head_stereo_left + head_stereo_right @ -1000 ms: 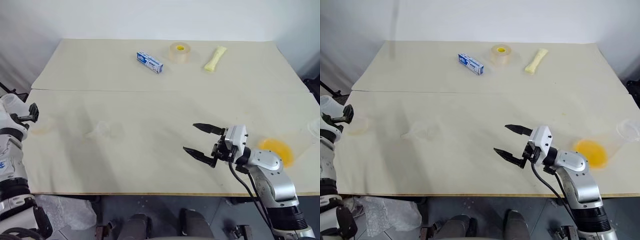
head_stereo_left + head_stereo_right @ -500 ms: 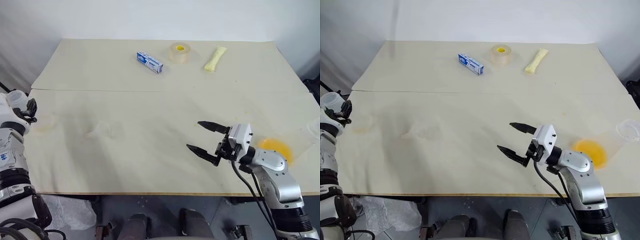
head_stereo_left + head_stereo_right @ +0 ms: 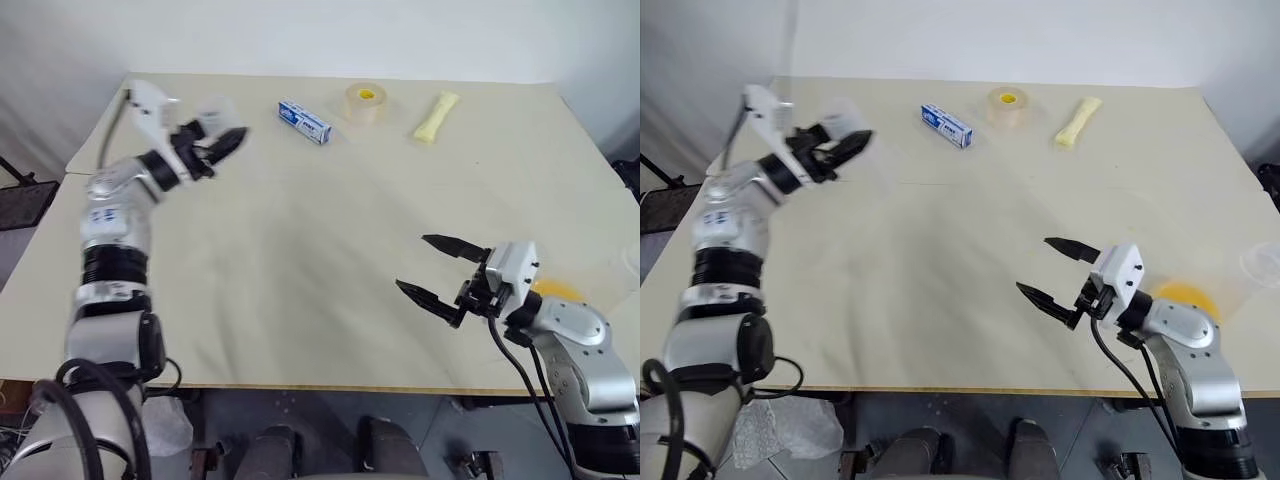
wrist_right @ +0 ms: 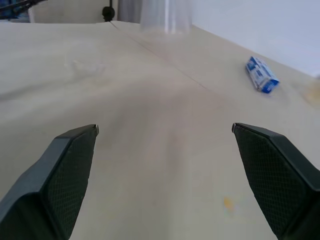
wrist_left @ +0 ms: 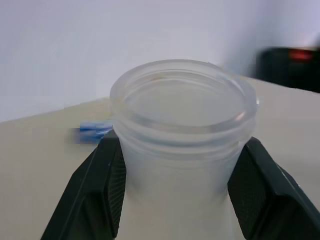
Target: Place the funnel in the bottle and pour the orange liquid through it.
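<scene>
while the left gripper [image 3: 222, 140] jaws clamp a clear bottle [image 5: 182, 165] aloft, the right gripper [image 3: 1055, 272] gapes empty; funnel placement and pouring remain undone.

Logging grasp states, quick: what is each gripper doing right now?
Left gripper: shut on a clear threaded-neck container.
Right gripper: open, holding nothing.

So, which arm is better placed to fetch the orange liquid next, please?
The right. Its open, empty right gripper hovers beside the orange liquid; the left gripper is far across, gripping the clear bottle.
</scene>
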Available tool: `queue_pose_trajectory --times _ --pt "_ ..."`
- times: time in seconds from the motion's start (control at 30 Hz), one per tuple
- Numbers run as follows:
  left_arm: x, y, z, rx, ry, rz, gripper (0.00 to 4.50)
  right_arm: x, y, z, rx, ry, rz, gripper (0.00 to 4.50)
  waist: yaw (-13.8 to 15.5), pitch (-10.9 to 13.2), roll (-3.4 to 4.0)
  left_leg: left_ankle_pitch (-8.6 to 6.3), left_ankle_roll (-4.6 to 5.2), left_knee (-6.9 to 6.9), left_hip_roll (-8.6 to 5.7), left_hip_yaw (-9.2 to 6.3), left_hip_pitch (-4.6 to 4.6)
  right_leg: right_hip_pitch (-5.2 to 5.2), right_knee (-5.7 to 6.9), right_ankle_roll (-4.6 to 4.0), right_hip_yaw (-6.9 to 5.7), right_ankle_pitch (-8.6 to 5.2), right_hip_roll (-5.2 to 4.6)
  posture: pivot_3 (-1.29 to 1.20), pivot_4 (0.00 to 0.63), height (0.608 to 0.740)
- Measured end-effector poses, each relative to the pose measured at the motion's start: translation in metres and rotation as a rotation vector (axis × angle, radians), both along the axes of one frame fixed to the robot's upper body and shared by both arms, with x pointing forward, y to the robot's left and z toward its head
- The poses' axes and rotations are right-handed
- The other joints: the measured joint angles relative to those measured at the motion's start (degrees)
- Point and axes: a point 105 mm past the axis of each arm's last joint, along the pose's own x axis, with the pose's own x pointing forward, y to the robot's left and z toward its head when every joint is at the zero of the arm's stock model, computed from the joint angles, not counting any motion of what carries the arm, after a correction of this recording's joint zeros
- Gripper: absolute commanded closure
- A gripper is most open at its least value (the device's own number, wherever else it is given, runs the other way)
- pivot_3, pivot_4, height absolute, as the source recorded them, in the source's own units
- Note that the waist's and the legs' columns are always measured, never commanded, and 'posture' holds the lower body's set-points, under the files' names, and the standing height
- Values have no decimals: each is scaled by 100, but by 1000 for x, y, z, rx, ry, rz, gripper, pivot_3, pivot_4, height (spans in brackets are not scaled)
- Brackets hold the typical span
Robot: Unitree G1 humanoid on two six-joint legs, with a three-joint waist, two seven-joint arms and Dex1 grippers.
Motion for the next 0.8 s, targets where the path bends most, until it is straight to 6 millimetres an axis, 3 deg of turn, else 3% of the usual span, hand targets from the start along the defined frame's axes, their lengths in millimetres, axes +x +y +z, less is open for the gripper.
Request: queue_pose_trajectory --times 0.07,0.27,0.57,0.8 --pt "-7 -28 -7 38 10 -137 2089 -4 0 1 2 -5 -14 0 -37 1 -1 0 0 0 3 5 0 -1 -1 0 0 0 2 0 150 740" --pt "-29 -87 -35 151 66 -412 2089 -20 -14 -3 -1 2 -103 0 23 3 -4 4 5 12 24 15 -1 0 0 0 4 0 3 0 150 740" --pt "-39 -120 -66 308 98 -512 2089 -37 -16 -8 -3 16 -162 0 49 4 -6 4 6 16 23 12 -4 0 -1 1 5 0 3 0 150 740" --pt "-40 -135 -79 301 128 -538 2089 -41 -16 -10 10 18 -182 0 54 5 -8 4 7 25 23 7 -11 0 -1 1 4 1 3 0 150 740"
